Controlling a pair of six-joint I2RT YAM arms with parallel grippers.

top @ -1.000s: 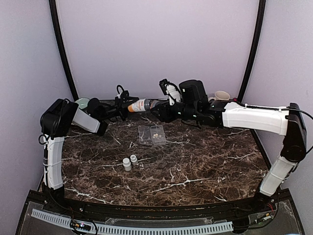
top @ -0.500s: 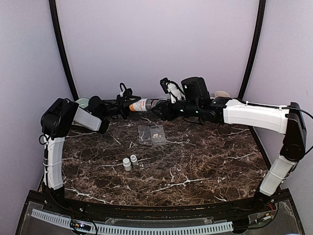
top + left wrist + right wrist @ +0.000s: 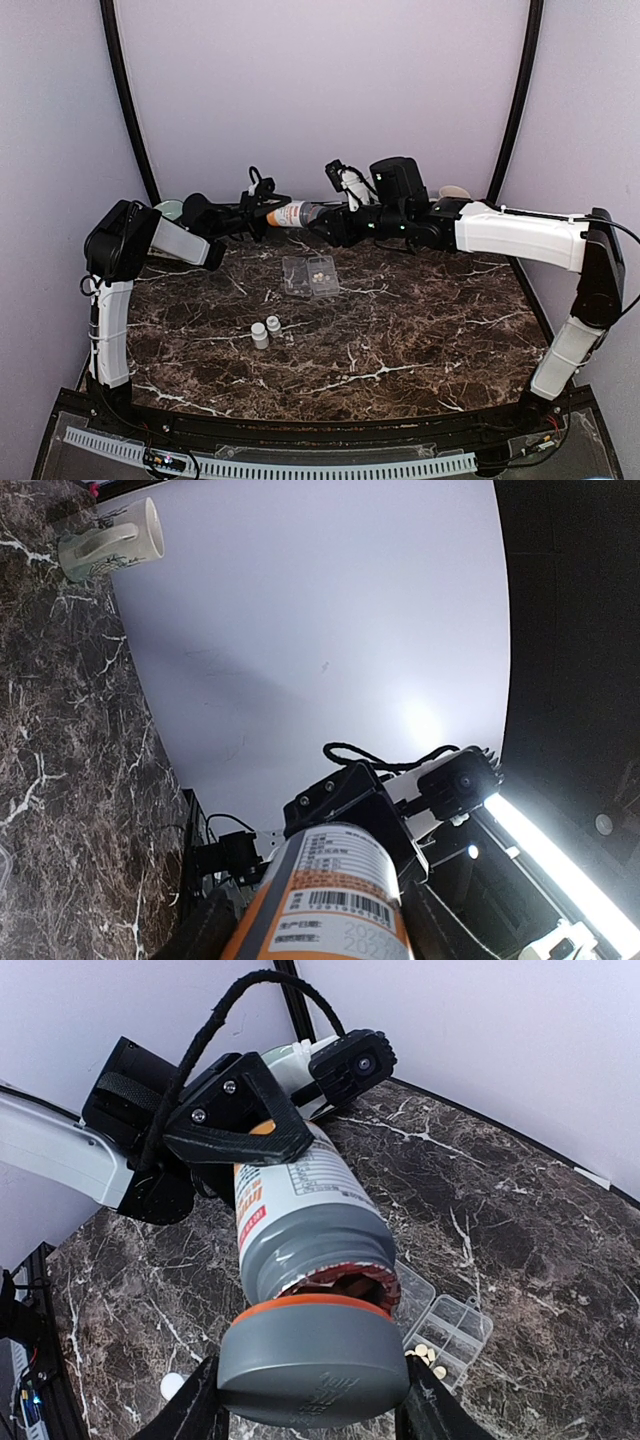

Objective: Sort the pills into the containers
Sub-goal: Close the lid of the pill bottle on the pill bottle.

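Note:
The orange bottle (image 3: 290,213) hangs level above the back of the table between both grippers. My left gripper (image 3: 268,214) is shut on its labelled body (image 3: 335,890). My right gripper (image 3: 322,215) is shut on the grey cap (image 3: 315,1360), which sits just off the bottle's mouth, showing torn red foil. The clear pill box (image 3: 310,275) lies open on the marble below. A few cream pills (image 3: 318,272) lie in one compartment, and they also show in the right wrist view (image 3: 425,1352).
Two small white bottles (image 3: 266,331) stand in front of the box. A cream mug (image 3: 455,193) stands at the back right, and a pale green object (image 3: 170,210) at the back left. Purple walls close the back and sides.
Both grippers still hold the bottle at about the same height above the table's back.

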